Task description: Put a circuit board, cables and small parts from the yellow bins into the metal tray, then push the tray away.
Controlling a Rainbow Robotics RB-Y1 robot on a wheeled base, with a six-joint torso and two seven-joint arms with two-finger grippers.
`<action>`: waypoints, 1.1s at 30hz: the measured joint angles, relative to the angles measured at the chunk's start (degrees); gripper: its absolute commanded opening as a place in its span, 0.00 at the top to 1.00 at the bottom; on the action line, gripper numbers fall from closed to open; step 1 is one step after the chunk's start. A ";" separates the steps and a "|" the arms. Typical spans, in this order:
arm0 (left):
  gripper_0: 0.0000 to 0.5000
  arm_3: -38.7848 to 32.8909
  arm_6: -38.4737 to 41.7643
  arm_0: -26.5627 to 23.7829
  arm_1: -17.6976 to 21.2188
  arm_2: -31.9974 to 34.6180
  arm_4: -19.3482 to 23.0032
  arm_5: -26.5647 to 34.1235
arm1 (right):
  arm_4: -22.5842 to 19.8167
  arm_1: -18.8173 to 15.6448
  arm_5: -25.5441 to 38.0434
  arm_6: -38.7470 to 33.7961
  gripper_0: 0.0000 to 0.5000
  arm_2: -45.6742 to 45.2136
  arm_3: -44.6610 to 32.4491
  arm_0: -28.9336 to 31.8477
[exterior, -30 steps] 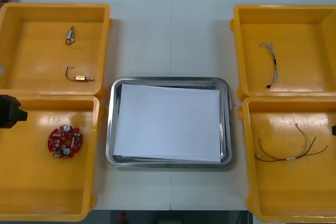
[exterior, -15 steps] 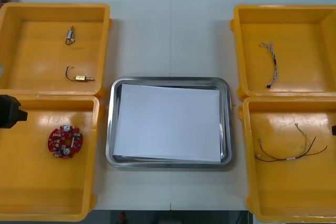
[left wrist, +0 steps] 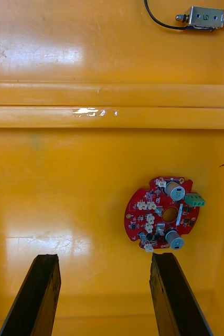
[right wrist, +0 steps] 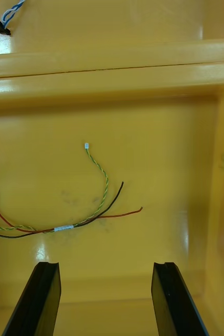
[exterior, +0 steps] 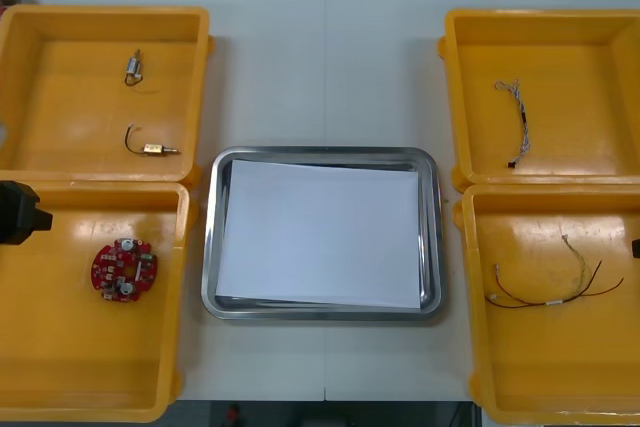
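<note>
A round red circuit board (exterior: pixel 124 269) lies in the near left yellow bin (exterior: pixel 60 387); in the left wrist view the circuit board (left wrist: pixel 163 213) sits just beyond my open left gripper (left wrist: pixel 101 289), nearer one finger. The left arm (exterior: pixel 20 212) shows at the left edge above that bin. A red and yellow cable (exterior: pixel 548 285) lies in the near right bin (exterior: pixel 560 387); this cable (right wrist: pixel 64 210) lies just past my open right gripper (right wrist: pixel 106 294). The metal tray (exterior: pixel 212 247), white inside, stands between the bins.
The far left bin (exterior: pixel 60 127) holds two small metal parts (exterior: pixel 134 67) (exterior: pixel 153 148); one small metal part (left wrist: pixel 203 18) shows beyond the bin walls. A twisted blue and white cable (exterior: pixel 516 119) lies in the far right bin (exterior: pixel 580 157). Bare table (exterior: pixel 325 57) stretches beyond the tray.
</note>
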 measured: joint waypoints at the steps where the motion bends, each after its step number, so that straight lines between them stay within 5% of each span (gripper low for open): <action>1: 0.00 0.00 0.00 0.00 0.00 0.00 0.00 0.00 | 0.00 0.00 0.00 0.00 0.00 0.00 0.00 0.00; 20: 0.00 -0.98 0.00 0.44 1.36 -2.07 0.01 0.00 | 0.00 0.01 0.00 -0.24 0.00 0.00 -0.92 0.01; 28: 0.00 -5.99 0.15 0.44 1.94 -7.73 0.03 0.00 | 1.03 0.01 0.00 -4.69 0.00 0.00 -3.87 0.27; 33: 0.00 -6.45 3.56 1.16 1.94 -11.47 -0.41 0.00 | 1.03 0.46 0.00 -14.00 0.00 0.00 -5.52 1.02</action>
